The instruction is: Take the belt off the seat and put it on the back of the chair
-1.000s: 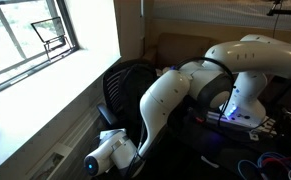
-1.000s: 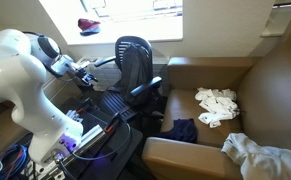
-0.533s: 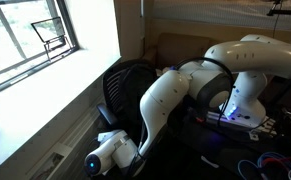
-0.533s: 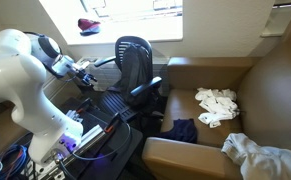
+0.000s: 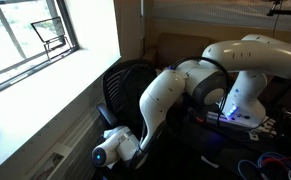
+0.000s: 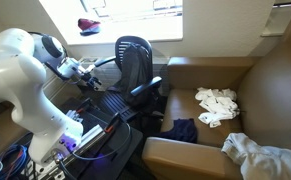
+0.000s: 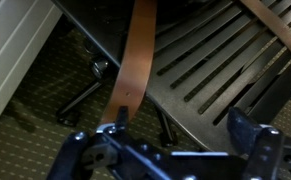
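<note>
Reaching low w/ arm (image 5: 170, 95) folded, end effector (image 7: 163, 148) at belt (image 7: 135, 60) end; grip unclear.

I've got the tan-brown couch (image 6: 275, 95) in an exterior view, a crumpled pile of white cloths (image 6: 217, 105) lying on its cushion. A dark blue garment (image 6: 181, 129) sits low, on the seat by the couch's front edge, and more white fabric (image 6: 260, 155) is draped over the near armrest. There's a red-and-blue object (image 6: 88, 25) up on the windowsill. Bright window (image 5: 30, 35), coloured cables (image 5: 270, 163), and patterned carpet (image 7: 35, 125) below.
</note>
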Motion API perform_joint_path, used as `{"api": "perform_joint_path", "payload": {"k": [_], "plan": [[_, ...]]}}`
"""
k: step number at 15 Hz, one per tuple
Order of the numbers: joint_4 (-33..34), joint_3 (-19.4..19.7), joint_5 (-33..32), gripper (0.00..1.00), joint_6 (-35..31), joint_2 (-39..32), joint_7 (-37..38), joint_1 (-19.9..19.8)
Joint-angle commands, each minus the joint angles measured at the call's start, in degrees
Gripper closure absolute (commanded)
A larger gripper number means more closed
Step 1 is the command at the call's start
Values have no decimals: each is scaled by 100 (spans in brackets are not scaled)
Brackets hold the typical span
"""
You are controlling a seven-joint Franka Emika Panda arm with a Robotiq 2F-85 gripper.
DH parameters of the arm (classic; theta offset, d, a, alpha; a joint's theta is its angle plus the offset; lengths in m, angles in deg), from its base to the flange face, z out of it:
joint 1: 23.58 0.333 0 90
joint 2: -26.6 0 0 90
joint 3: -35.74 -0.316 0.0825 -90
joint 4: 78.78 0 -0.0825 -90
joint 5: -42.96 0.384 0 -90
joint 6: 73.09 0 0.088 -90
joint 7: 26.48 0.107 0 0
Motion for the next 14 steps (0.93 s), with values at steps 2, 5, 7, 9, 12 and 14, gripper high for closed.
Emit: {"api": "perform_joint_path", "payload": {"k": [2,5,7,9,12,14], "plan": [[-396,-232,-175,0,-1244,-15,-812,-367],[-378,-171,-81,0,-1732,-25,-784,-380],[-302,29,-133,0,-1294,-21,-642,-195],[-340,95,-96,0,-929,-15,-544,-143],[-437,29,-58,0,-528,-19,-605,-224],[-381,-14,-102,0,-605,-22,-588,-236]]}}
